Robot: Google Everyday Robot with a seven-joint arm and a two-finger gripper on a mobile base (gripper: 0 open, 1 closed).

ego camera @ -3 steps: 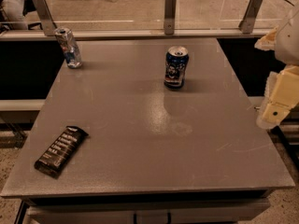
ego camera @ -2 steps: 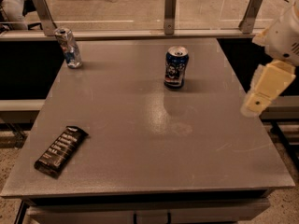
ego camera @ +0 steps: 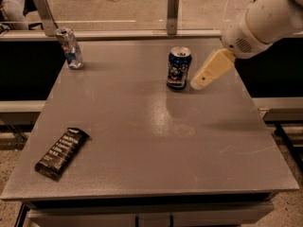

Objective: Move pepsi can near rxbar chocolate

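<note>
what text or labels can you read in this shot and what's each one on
Nothing reads word for word.
Dark blue drink can, silver top: white and blue logo, words blurred.
Flat dark-wrapped bar: white block lettering, too blurred.
Dented silver and blue can: markings unreadable.
Cream gripper, beside the dark blue can: no text.

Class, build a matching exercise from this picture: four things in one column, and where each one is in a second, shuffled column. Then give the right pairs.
Things
1. pepsi can
2. rxbar chocolate
3. slim dented can
4. gripper

Places
A. lying flat, near left corner of the table
B. standing, far left corner
C. close beside the pepsi can, on its right in the view
D. standing, far middle

Pairs: 1-D, 2-A, 3-B, 4-C
</note>
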